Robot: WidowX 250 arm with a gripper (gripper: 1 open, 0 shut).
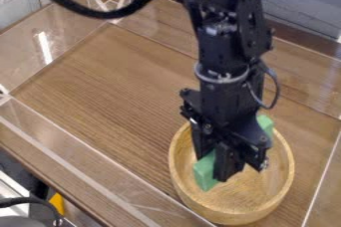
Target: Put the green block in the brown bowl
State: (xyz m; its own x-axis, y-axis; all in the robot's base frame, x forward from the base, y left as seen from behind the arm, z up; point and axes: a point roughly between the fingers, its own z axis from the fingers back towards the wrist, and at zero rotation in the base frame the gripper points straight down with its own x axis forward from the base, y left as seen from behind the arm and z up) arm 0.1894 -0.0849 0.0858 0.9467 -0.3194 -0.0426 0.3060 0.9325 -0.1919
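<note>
The brown bowl point(188, 193) sits on the wooden table at the lower right of the camera view. My gripper point(226, 167) points down into it, shut on the green block point(202, 171). The block lies slanted across the fingers. One green end shows at the lower left, low inside the bowl, and the other end pokes out at the upper right near the far rim. The black fingers hide the block's middle, and I cannot tell whether it touches the bowl's floor.
Clear acrylic walls point(54, 47) fence the wooden tabletop point(114, 92). A small clear stand point(107, 7) is at the back left. A dark cable point(60, 2) loops above the arm at the top left.
</note>
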